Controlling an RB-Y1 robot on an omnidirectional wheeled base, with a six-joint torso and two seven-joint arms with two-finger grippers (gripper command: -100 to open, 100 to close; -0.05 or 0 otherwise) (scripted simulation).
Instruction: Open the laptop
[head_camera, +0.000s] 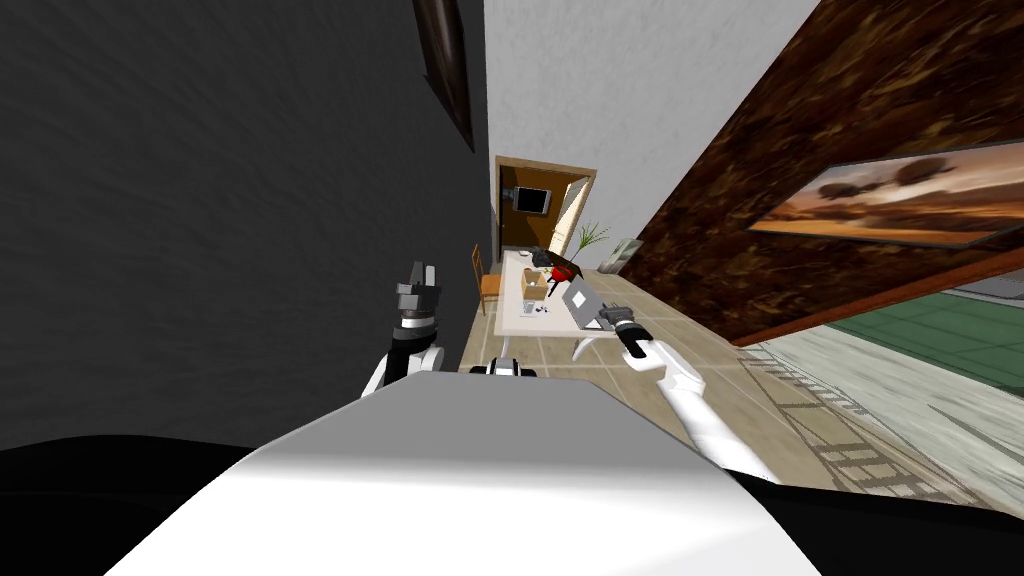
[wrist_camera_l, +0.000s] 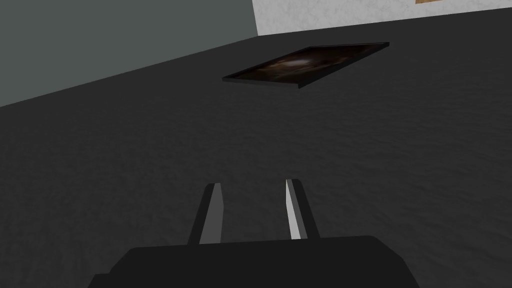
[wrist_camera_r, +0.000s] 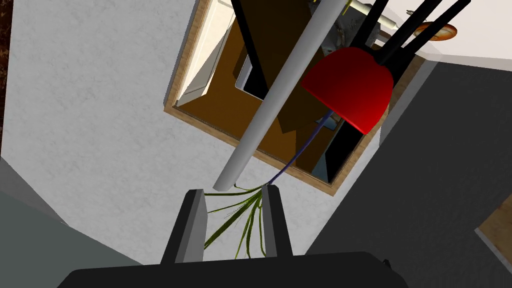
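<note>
The grey laptop (head_camera: 578, 298) sits at the right edge of a white table (head_camera: 512, 318), its lid raised at a slant. My right gripper (head_camera: 603, 316) is at the laptop's near corner. In the right wrist view the lid's grey edge (wrist_camera_r: 272, 95) runs as a long bar and ends just beyond my right gripper (wrist_camera_r: 232, 192). The gripper's fingers stand apart with nothing between them. My left gripper (head_camera: 420, 270) is raised beside a dark wall, away from the table; in its wrist view the left gripper (wrist_camera_l: 253, 184) has its fingers apart and holds nothing.
On the table are a cardboard box (head_camera: 535, 285) and a red domed object (head_camera: 562, 270) on black legs. A wooden chair (head_camera: 487, 282) stands at the table's left. Beyond are an open wooden doorway (head_camera: 540, 205) and a potted plant (head_camera: 590, 238). A brown wall (head_camera: 800, 170) runs along the right.
</note>
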